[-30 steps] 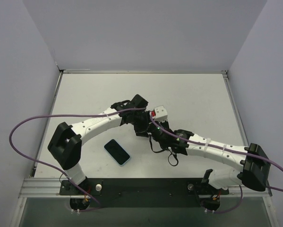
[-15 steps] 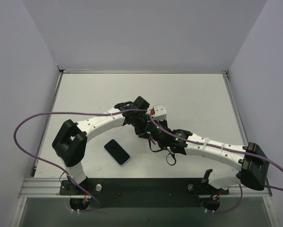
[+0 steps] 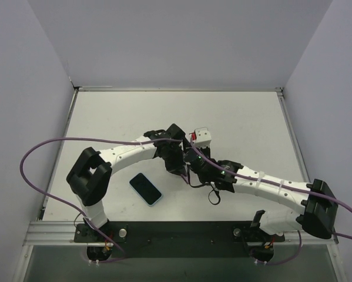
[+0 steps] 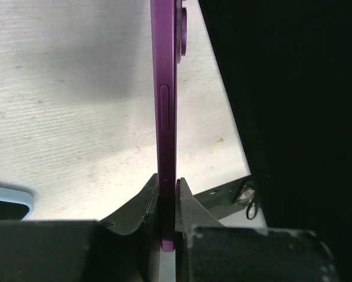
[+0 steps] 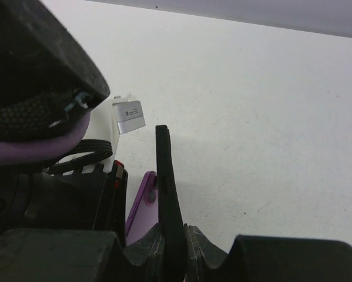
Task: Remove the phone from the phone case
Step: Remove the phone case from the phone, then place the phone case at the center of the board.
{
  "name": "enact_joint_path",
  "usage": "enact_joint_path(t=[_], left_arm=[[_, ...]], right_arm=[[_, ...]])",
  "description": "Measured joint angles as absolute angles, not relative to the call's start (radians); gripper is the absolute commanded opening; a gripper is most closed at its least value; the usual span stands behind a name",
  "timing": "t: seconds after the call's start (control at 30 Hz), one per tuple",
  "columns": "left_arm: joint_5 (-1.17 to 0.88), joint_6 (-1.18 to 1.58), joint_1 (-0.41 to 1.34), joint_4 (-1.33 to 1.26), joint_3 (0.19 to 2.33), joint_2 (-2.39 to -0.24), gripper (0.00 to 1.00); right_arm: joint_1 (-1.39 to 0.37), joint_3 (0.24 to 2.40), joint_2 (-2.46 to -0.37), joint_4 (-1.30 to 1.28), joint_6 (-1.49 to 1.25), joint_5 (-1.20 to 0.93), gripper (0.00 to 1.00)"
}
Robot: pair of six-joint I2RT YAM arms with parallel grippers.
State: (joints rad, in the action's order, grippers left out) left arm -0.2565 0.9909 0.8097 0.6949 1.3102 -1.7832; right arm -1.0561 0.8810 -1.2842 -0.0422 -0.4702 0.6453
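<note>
The purple phone (image 4: pixel 166 117) stands on edge, and my left gripper (image 4: pixel 167 194) is shut on its lower rim. In the right wrist view the phone (image 5: pixel 141 205) shows its camera corner just left of the black phone case (image 5: pixel 164 176). The case is a thin dark slab standing upright, with my right gripper (image 5: pixel 177 235) shut on its bottom edge. Phone and case sit side by side, angled slightly apart at the bottom. From above, both grippers meet over the table's middle, left gripper (image 3: pixel 177 161) against right gripper (image 3: pixel 194 169), and they hide phone and case there.
A second phone in a light blue case (image 3: pixel 146 188) lies flat on the table (image 3: pixel 105 117) near the left arm's base; its corner (image 4: pixel 8 202) shows in the left wrist view. A black cord loop (image 3: pixel 214 198) hangs under the right arm. Walls enclose three sides.
My left gripper's jaws have come together onto the purple phone. The left arm's elbow has shifted a little to the right; the right arm has hardly moved.
</note>
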Motion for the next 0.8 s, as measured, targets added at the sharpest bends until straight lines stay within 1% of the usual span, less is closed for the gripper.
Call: enact_joint_path(t=[0.17,0.3,0.4,0.47,0.6,0.67,0.73,0.77,0.8], left_arm=[[-0.218,0.977,0.806,0.671,1.216,-1.728,0.0],[-0.218,0.98,0.761,0.561,1.044,-1.591,0.0],[-0.263,1.004,0.69,0.367,0.867,-1.471,0.0],[-0.296,1.013,0.649,0.267,0.809,-1.44,0.0],[-0.411,1.011,0.606,0.045,0.811,-1.486,0.0],[-0.486,1.02,0.605,-0.114,0.825,-1.541,0.0],[-0.546,1.035,0.607,-0.22,0.849,-1.596,0.0],[-0.571,1.041,0.609,-0.263,0.864,-1.626,0.0],[-0.594,1.047,0.609,-0.301,0.881,-1.655,0.0]], right_arm=[[-1.005,0.863,-1.233,-0.046,-0.496,0.633,0.0],[-0.904,0.815,-1.108,-0.064,-0.525,0.594,0.0],[-0.767,0.759,-0.986,-0.072,-0.558,0.53,0.0],[-0.663,0.72,-0.918,-0.079,-0.587,0.476,0.0],[-0.419,0.637,-0.837,-0.083,-0.657,0.326,0.0],[-0.288,0.584,-0.821,-0.07,-0.694,0.243,0.0],[-0.165,0.529,-0.818,-0.056,-0.733,0.168,0.0],[-0.109,0.5,-0.818,-0.041,-0.752,0.12,0.01],[-0.057,0.468,-0.819,-0.021,-0.772,0.078,0.17]])
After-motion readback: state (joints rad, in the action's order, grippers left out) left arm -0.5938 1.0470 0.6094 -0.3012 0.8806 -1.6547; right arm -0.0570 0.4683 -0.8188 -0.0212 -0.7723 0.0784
